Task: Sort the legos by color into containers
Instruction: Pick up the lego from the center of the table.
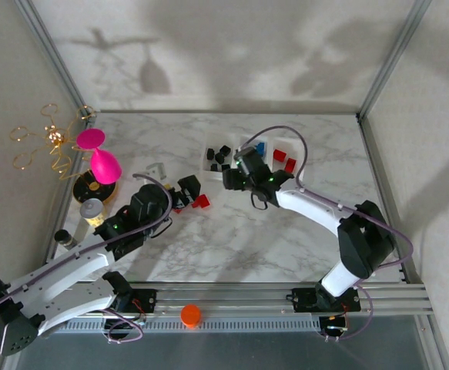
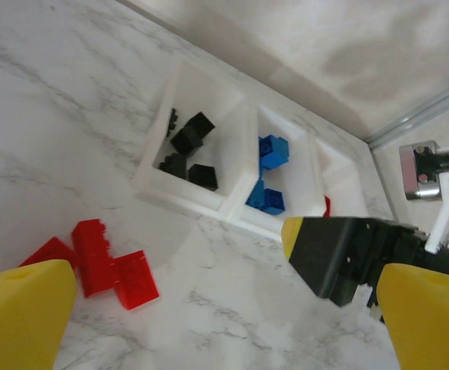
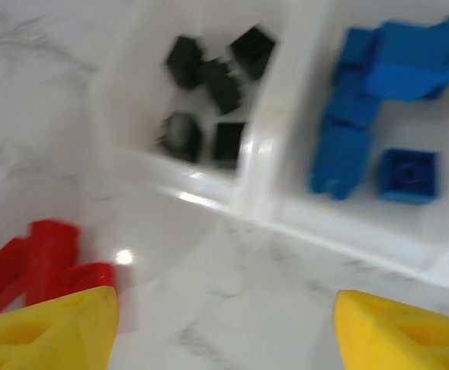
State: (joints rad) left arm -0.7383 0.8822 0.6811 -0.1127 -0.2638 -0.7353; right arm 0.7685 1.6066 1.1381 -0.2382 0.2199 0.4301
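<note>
Sorted: black legos (image 2: 189, 146) in one of the containers (image 2: 236, 210), blue legos (image 2: 273, 151) in the next, red legos (image 1: 284, 159) in the third. Outstanding: red cluster (image 2: 105, 258) loose on bench (image 2: 62, 116) nearby. Wide and empty: left fingers (image 2: 24, 316), right fingers (image 3: 47, 331).

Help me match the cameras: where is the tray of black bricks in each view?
Top external: tray of black bricks just above centre.
Left wrist: upper middle.
Right wrist: upper left.
Shared landmark: loose red bricks lower left of it.
</note>
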